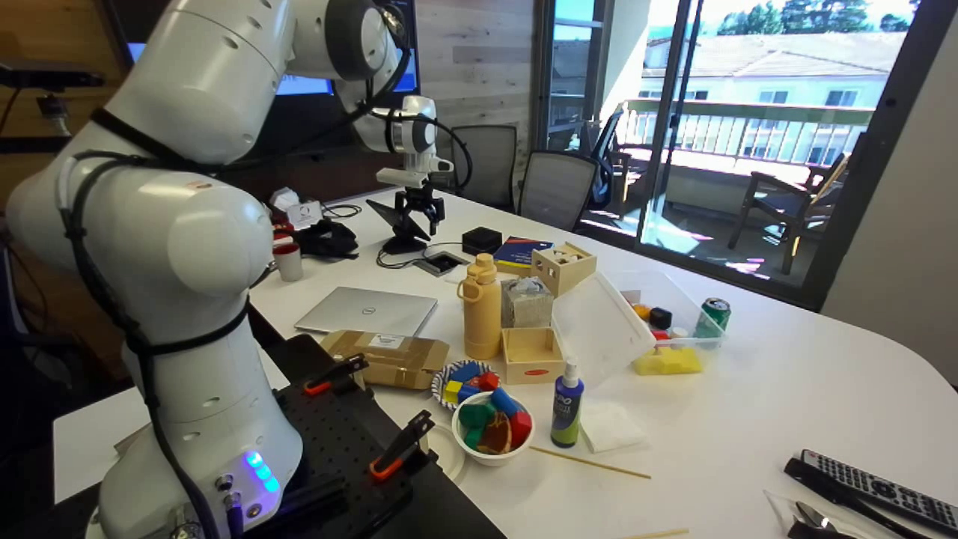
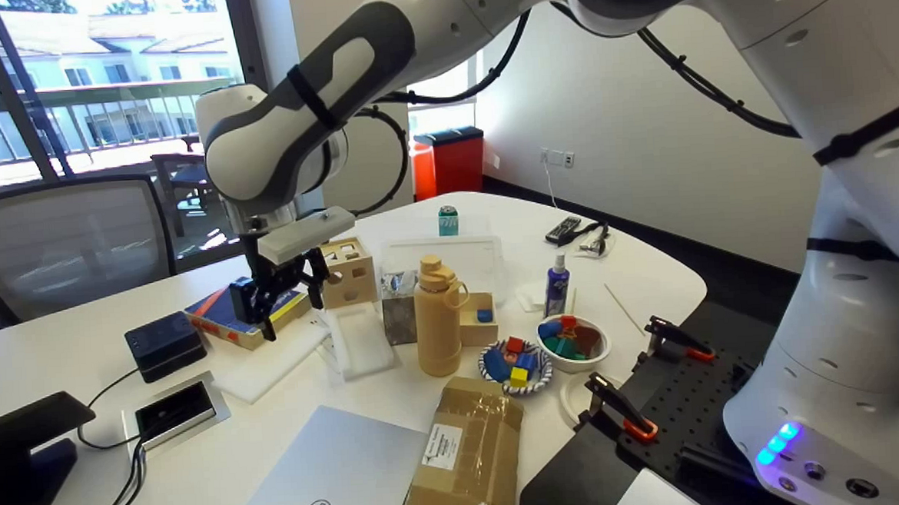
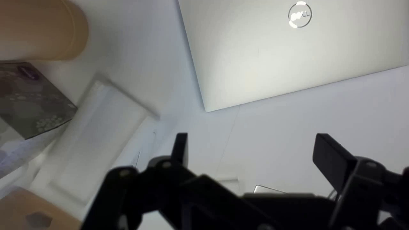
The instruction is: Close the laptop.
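Note:
The laptop lies flat and shut on the white table, its silver-grey lid with a round logo facing up. It shows in both exterior views (image 1: 374, 311) (image 2: 345, 466) and at the top of the wrist view (image 3: 271, 54). Its screen and keyboard are hidden inside. My gripper (image 2: 293, 320) is open, with nothing between its fingers. It hangs above the table, apart from the laptop and beyond one of its long edges. In the wrist view the two black fingers (image 3: 250, 140) stand wide apart over bare table surface.
A cardboard package (image 2: 468, 452) lies against the laptop's side. A tall tan bottle (image 1: 483, 314) and a tissue box (image 1: 527, 303) stand nearby. White plastic pieces (image 2: 362, 342), a book (image 2: 245, 317), a wooden shape box (image 2: 349, 277) and a black box (image 2: 164, 344) are near the gripper.

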Robot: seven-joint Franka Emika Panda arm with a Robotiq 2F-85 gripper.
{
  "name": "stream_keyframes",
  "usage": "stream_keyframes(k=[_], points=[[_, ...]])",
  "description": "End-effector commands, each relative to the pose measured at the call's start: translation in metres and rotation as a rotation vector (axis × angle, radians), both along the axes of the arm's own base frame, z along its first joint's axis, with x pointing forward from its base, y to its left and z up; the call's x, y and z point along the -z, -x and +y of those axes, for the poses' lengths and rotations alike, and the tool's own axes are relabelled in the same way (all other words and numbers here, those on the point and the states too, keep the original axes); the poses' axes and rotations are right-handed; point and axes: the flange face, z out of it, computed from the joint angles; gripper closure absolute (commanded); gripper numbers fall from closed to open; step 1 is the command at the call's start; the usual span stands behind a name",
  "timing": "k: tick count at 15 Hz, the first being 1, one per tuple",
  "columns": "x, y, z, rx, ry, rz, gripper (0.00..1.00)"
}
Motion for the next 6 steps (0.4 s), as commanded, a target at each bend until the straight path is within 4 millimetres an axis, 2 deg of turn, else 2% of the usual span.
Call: stream_keyframes(k=[1,6], points=[[-0.0186,0.0113,-0.0137,-0.019,0.001,0.023,0.0],[-0.0149,0.0162,-0.0192,-0.011,0.011,0.034,0.0]])
